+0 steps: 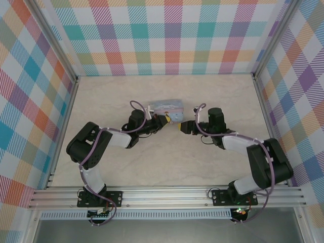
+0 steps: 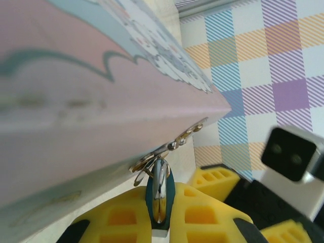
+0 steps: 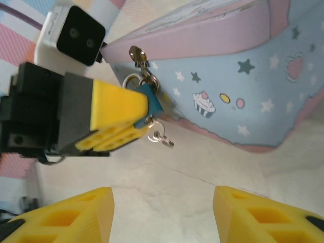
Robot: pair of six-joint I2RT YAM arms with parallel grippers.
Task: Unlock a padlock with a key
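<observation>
**Right wrist view: padlock steadied, key not clear**

The pale marbled table carries a pale blue and pink rectangular cartoon-printed tin, lying just beyond both pincers. The left pincer is clenched on the tiny teal-blue padlock. The padlock hangs from the tin's small metal hasp, right at that pincer's fingertips. The left wrist view has the padlock edge-on between the yellow pads. That grip likely steadies the body so the keyhole is reachable. The right pincer faces it, released, fingers spread wide, near but not touching. Small silvery rings dangle just under the left fingertips. I cannot make out the thin dark key; it may hang from those rings.
</observation>
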